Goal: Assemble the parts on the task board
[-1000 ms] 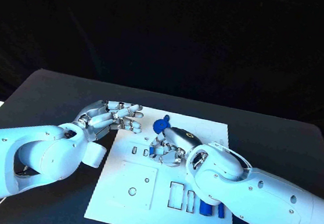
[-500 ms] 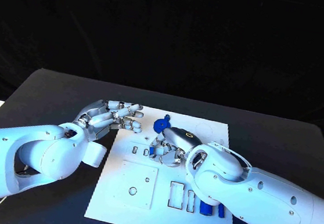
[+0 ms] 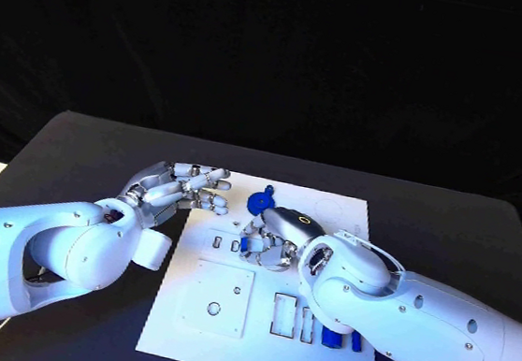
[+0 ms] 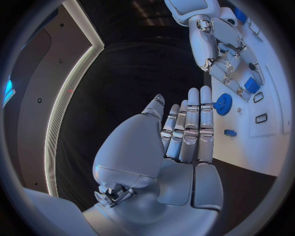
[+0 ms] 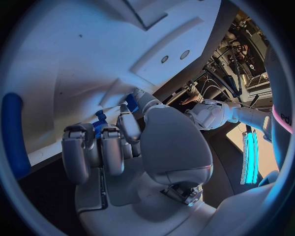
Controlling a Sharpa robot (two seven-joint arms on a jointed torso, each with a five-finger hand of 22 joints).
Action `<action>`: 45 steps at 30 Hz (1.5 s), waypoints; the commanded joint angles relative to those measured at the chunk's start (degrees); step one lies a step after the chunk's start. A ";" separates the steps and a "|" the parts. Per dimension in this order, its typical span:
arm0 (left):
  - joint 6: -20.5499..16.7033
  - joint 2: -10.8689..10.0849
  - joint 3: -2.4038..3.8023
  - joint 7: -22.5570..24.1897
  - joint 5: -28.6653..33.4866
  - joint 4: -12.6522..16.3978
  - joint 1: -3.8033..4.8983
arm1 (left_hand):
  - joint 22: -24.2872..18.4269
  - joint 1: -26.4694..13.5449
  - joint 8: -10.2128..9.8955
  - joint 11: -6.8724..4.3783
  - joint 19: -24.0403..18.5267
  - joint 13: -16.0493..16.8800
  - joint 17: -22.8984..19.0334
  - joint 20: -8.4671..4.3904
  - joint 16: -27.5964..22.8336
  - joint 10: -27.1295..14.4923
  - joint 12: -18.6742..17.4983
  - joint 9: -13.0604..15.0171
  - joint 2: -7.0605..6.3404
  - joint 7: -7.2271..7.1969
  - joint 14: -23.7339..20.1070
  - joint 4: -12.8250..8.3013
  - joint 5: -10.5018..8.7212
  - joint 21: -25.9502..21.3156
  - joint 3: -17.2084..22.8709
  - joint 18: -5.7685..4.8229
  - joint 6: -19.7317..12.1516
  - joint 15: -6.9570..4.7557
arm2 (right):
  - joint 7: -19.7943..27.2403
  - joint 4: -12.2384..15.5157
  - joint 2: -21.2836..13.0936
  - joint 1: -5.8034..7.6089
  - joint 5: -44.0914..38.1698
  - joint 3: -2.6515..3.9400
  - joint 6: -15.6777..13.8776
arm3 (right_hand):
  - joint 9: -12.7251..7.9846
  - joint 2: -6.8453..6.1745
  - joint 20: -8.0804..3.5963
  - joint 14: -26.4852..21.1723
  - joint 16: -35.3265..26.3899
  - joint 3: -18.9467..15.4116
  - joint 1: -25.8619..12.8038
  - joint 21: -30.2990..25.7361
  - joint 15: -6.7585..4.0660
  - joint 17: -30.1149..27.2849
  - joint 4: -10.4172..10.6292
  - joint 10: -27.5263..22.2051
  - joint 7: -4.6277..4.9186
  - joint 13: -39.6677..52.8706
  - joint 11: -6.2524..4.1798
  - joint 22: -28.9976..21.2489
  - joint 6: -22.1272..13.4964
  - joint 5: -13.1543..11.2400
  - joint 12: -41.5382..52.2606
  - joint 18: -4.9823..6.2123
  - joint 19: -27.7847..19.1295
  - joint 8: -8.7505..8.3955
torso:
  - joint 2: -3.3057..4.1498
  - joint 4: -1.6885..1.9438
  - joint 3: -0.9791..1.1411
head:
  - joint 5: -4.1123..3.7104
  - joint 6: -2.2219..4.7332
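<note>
Head view: right robot hand (image 3: 270,236) gripping small blue part (image 5: 98,124), fingers curled, pressing down onto task board (image 3: 264,333). Left robot hand (image 3: 182,186) released, fingers straight, waiting beside board's edge. Best pushing part straight, slowly.

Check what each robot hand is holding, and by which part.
Left robot hand: nothing, fingers straight. Right robot hand: fingers curled on a small blue part at the task board; hold point hidden.

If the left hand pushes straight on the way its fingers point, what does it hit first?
Probably the round blue part near the task board's far end: in the left wrist view the left hand's fingers point close beside it. Depth is unclear, so they might pass over it.
</note>
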 commanded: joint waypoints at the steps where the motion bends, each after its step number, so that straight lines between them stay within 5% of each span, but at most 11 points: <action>1: 1.27 0.07 0.03 0.29 0.09 0.09 0.05 | 0.10 0.34 -0.28 0.21 -0.50 -0.07 0.08 0.10 -0.32 0.33 -0.32 -0.05 -0.06 -0.02 0.14 -0.26 -0.19 0.39 0.01 0.48 0.32 -0.14 | -2.56 -0.44 -0.14 -0.48 -0.64 -0.42 1.72 | -0.05 -0.53 0.54 5.86 -0.17 -0.43 -0.28 -0.32 0.48 14.15 0.06 -0.42 -0.02 -0.10 -0.09 10.17 -0.42 -0.36 -0.39 -0.57 2.99 0.01 | 0.02 -0.01 0.02 | 0.01 0.04; 9: 1.40 0.13 0.03 0.25 0.09 -0.05 0.04 | 0.10 0.34 -0.28 0.21 -0.50 -0.07 0.08 0.10 -0.32 0.33 -0.32 -0.05 -0.06 -0.02 0.14 -0.26 -0.19 0.39 0.01 0.48 0.32 -0.14 | 0.89 0.28 -0.50 -0.64 -1.20 -0.42 -3.59 | -0.01 -0.80 0.64 5.83 -0.26 -1.33 -0.76 -0.19 0.56 14.02 0.59 -0.34 0.01 -0.08 -0.02 10.44 -0.77 -0.53 -0.21 -0.63 3.16 0.14 | -0.01 0.04 0.04 | -0.07 0.17; 17: 1.10 0.30 0.02 -1.40 -0.82 -0.64 0.04 | 0.64 0.08 -0.24 -0.20 -0.03 0.15 0.94 -0.15 0.44 1.63 0.00 0.03 0.06 -0.30 1.57 -0.41 -0.21 1.37 0.25 0.63 0.94 -0.62 | 15.78 1.71 -2.55 -0.58 4.69 -0.04 -11.16 | -0.09 -0.64 0.73 5.75 -0.43 -1.76 -0.37 -0.62 0.65 13.73 0.73 -0.70 0.19 -0.42 0.12 9.62 -1.62 -0.54 -0.68 -0.44 2.65 0.00 | -0.10 -0.13 0.11 | 0.11 0.46; 24: 2.17 0.63 0.02 -9.40 -8.86 -2.09 0.05 | 5.87 -2.13 0.65 -3.80 8.44 2.23 10.25 -3.73 12.79 10.52 3.16 0.35 -0.70 -3.32 14.56 0.77 -0.41 10.78 -0.02 0.80 4.44 -4.56 | 25.27 4.68 -7.12 1.08 15.91 1.21 -7.09 | 0.00 -0.12 0.96 5.00 -2.14 -4.22 -1.60 -2.77 0.87 11.10 2.49 -2.98 0.39 -3.18 0.37 5.79 -2.38 -1.32 -4.78 0.44 0.22 0.14 | -0.53 -0.24 0.39 | 0.63 0.34; 25: 2.61 0.66 0.02 -11.36 -10.61 -2.37 0.06 | 8.65 -2.43 0.92 -4.28 10.43 2.85 19.66 -4.57 22.66 11.99 3.76 0.51 -1.03 -4.23 16.73 1.03 -0.46 14.23 -0.09 0.54 5.35 -5.49 | 25.96 5.17 -8.13 1.66 18.37 1.33 -6.44 | 0.04 0.00 0.96 4.89 -2.41 -4.49 -1.40 -3.08 0.85 10.72 2.54 -3.27 0.38 -3.58 0.35 5.28 -2.39 -1.02 -5.34 0.56 -0.09 0.17 | -0.70 -0.33 0.48 | 0.76 0.27; 28: 4.86 0.78 0.03 -19.25 -16.26 -3.26 0.27 | 31.89 -3.48 1.30 -6.20 17.84 6.33 49.35 -6.11 52.45 17.07 7.71 1.00 -1.03 -5.54 19.24 2.06 -0.39 32.88 -0.08 -2.67 7.11 -6.83 | 27.19 6.33 -11.29 3.62 25.13 1.56 -5.63 | 0.12 0.41 0.91 4.65 -3.02 -5.11 -0.93 -3.81 0.79 9.87 2.64 -3.92 0.32 -4.57 0.29 4.06 -2.32 -1.00 -6.68 0.83 -0.82 0.23 | -1.18 -0.62 0.61 | 1.04 0.13; 31: 8.89 1.05 0.04 -28.17 -23.12 -4.06 1.20 | 41.83 -4.18 1.25 -6.84 20.05 11.26 60.44 -6.83 63.11 18.03 12.69 1.32 -0.45 -5.48 19.50 2.76 -0.21 40.66 0.35 -3.92 6.46 -7.25 | 27.64 6.97 -14.17 5.53 29.71 1.66 -5.82 | 0.22 1.02 0.86 4.64 -3.16 -5.88 -0.67 -4.00 0.73 9.74 2.96 -3.88 0.28 -4.82 0.25 3.86 -2.22 -2.33 -6.78 0.87 -0.88 0.27 | -1.64 -0.89 0.75 | 1.36 -0.07; 35: 14.14 1.84 0.05 -39.81 -33.17 -5.11 3.52 | 49.98 -6.69 4.31 -7.45 21.88 22.23 69.35 -7.20 71.55 15.38 24.83 2.99 -0.50 -6.32 20.36 4.64 -0.33 46.69 0.15 -4.82 6.52 -7.18 | 27.63 7.31 -18.18 7.76 34.08 1.74 -6.75 | 0.28 1.42 0.81 4.64 -3.23 -6.10 -0.26 -3.92 0.69 9.68 2.95 -3.58 0.23 -4.62 0.19 4.03 -2.06 -2.34 -6.30 0.83 -0.73 0.33 | -2.19 -1.36 0.93 | 1.71 -0.45; 36: 15.70 2.27 0.06 -43.40 -36.21 -5.56 4.39 | 54.83 -7.75 6.23 -7.98 23.73 33.37 73.88 -7.17 75.80 16.49 36.28 4.09 -0.77 -6.68 21.31 5.47 -0.39 49.77 -0.50 -5.76 7.03 -7.91 | 27.47 7.16 -19.33 8.35 35.18 1.75 -7.09 | 0.33 1.60 0.79 4.64 -3.24 -6.20 -0.08 -3.89 0.66 9.67 2.93 -3.43 0.19 -4.54 0.15 4.11 -1.94 -2.21 -6.09 0.81 -0.66 0.38 | -2.36 -1.57 1.06 | 1.94 -0.54; 39: 17.86 3.50 0.06 -49.06 -41.15 -6.72 6.31 | 60.51 -9.59 10.87 -8.27 25.68 49.74 74.67 -7.64 76.53 17.03 52.60 7.24 -0.90 -7.83 21.47 7.21 -0.54 53.25 -2.06 -6.66 7.16 -8.23 | 27.06 6.73 -20.75 9.00 36.39 1.76 -7.66 | 0.40 1.86 0.75 4.63 -3.32 -6.43 0.00 -3.87 0.61 9.58 3.04 -3.31 0.13 -4.55 0.10 4.16 -1.70 -2.20 -6.00 0.79 -0.59 0.47 | -2.70 -1.85 1.25 | 2.35 -0.74; 45: 20.22 6.66 0.06 -57.18 -49.17 -8.88 9.19 | 66.60 -13.75 19.88 -9.18 27.85 59.97 74.67 -8.11 76.53 17.21 62.56 14.89 0.38 -8.72 21.47 9.76 -1.84 56.64 -6.57 -7.75 4.63 -8.80 | 26.34 6.25 -21.82 9.43 37.14 1.76 -7.85 | 0.48 2.22 0.69 4.60 -3.45 -7.06 -0.20 -3.92 0.56 9.44 3.47 -3.28 0.07 -4.74 0.06 4.11 -1.48 -2.64 -6.10 0.80 -0.57 0.50 | -3.14 -2.05 1.64 | 2.88 -1.23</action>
